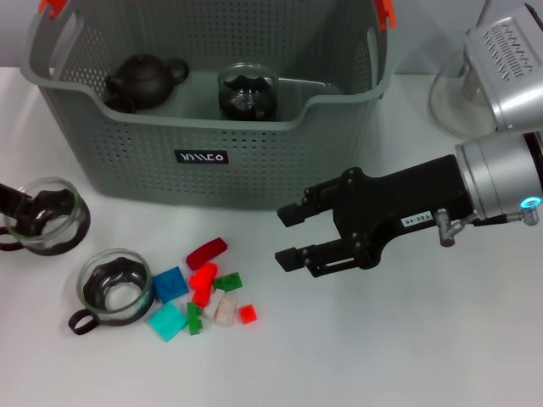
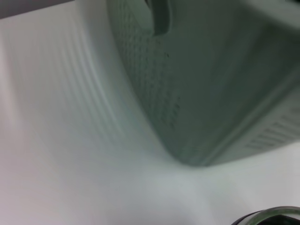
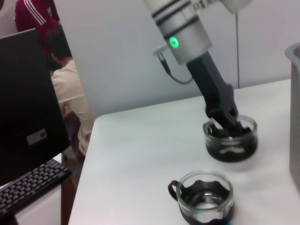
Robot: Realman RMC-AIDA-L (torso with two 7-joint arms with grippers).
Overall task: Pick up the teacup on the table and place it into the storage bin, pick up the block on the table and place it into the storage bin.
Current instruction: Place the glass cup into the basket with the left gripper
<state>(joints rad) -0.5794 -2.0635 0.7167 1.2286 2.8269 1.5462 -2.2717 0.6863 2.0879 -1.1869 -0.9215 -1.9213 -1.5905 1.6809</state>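
The grey-green storage bin (image 1: 212, 127) stands at the back and holds a dark teapot (image 1: 144, 80) and a glass teacup (image 1: 248, 91). A second teacup (image 1: 47, 216) is held just above the table at the far left, with my left gripper (image 1: 10, 202) gripping its rim; the right wrist view shows that gripper (image 3: 227, 123) at the cup (image 3: 230, 140). A third teacup (image 1: 114, 288) stands nearer the front. Beside it lies a pile of coloured blocks (image 1: 204, 292). My right gripper (image 1: 288, 237) hovers open to the right of the blocks, holding nothing.
A glass vessel (image 1: 458, 97) stands at the back right beside the bin. The left wrist view shows the bin's corner (image 2: 211, 84) close by and a cup rim (image 2: 269, 216). Beyond the table's far edge are a monitor (image 3: 28, 103) and a seated person (image 3: 70, 89).
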